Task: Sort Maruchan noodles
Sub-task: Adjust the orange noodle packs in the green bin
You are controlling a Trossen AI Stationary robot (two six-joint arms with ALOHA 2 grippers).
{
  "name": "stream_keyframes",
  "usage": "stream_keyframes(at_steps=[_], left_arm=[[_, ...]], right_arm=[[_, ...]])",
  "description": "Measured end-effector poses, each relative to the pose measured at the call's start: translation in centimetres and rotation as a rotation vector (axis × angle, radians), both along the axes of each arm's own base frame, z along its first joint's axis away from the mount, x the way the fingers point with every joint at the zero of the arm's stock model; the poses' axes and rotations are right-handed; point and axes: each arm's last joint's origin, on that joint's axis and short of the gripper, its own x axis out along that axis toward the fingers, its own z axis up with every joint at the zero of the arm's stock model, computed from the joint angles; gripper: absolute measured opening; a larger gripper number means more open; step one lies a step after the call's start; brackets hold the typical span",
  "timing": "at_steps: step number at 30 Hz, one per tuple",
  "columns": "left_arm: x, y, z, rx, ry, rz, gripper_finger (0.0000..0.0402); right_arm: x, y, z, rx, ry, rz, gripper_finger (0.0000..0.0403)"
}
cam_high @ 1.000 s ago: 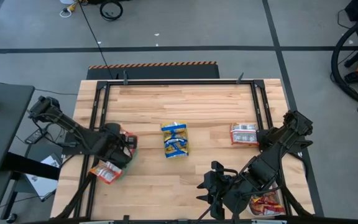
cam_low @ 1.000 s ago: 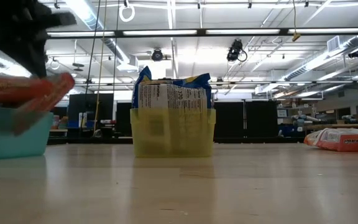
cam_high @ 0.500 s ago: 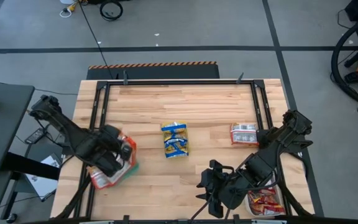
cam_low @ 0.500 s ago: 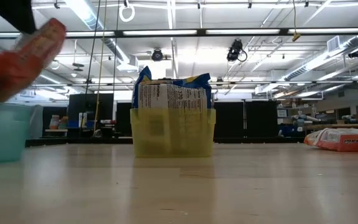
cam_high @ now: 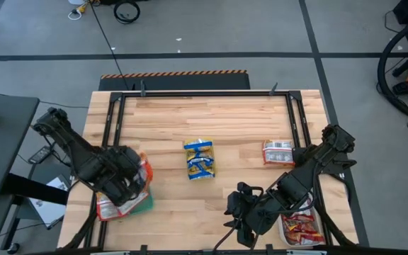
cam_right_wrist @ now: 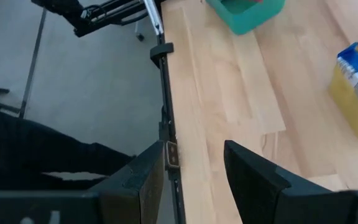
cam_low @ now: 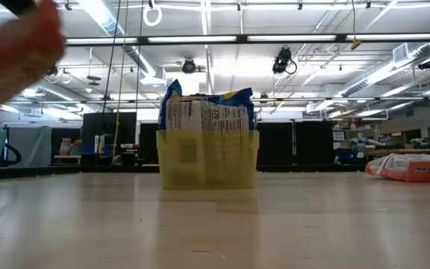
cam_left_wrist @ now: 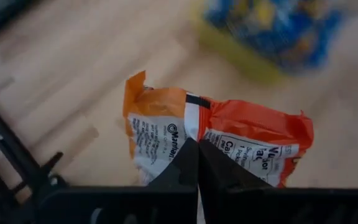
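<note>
My left gripper [cam_high: 136,176] is at the table's left, above a green tray [cam_high: 143,202], and is shut on an orange-red Maruchan packet [cam_left_wrist: 229,134]. Another packet [cam_high: 108,208] lies in the green tray. Blue-and-yellow packets [cam_high: 200,159] stand in a yellow tray [cam_low: 207,161] at the middle. A silver-white and red packet [cam_high: 278,152] lies flat on the table at the right. My right gripper [cam_high: 231,214] is open and empty near the front edge. My left gripper pinches the orange-red packet between its two shut fingers [cam_left_wrist: 185,165], at the middle of the packet's near edge [cam_left_wrist: 194,134]. The packet's printed back faces the wrist camera. It is lifted clear of the table and tilted, as the low view [cam_low: 17,52] shows.
A white tray [cam_high: 303,228] with red packets sits at the near right corner, beside my right arm. A black frame rail [cam_right_wrist: 166,93] runs along the table's edges. Bare wood lies between the yellow tray and the front edge.
My left gripper has gone up and toward the table's near-left with the orange-red packet, which has risen from level just above the green tray and tipped up steeply. The green tray has shifted toward the table's near-left.
</note>
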Motion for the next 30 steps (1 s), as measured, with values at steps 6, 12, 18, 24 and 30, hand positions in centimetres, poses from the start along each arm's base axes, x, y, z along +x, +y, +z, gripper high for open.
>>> stream_keyframes(at_steps=[6,12,18,24,30], left_arm=[[-0.1,-1.1,1.4,-0.147,0.139,-0.243,0.0000],[0.9,-1.7,0.3,0.000,-0.036,-0.138,0.0000],[0.8,-2.9,-0.1,0.030,-0.126,-0.104,0.0000],[-0.3,-4.5,-3.1,-0.026,-0.064,-0.052,0.0000],[-0.4,-6.9,-3.9,-0.219,-0.066,-0.148,0.0000]], right_arm=[[0.2,-0.4,-0.1,0.008,0.026,0.009,0.0171],[0.6,-1.0,-0.1,0.009,0.031,-0.012,0.0171],[0.5,-0.8,-0.2,0.050,0.051,-0.017,0.0171],[0.4,-0.7,-0.2,0.064,0.056,-0.031,0.0171],[0.4,-0.7,-0.2,0.056,0.053,-0.024,0.0171]])
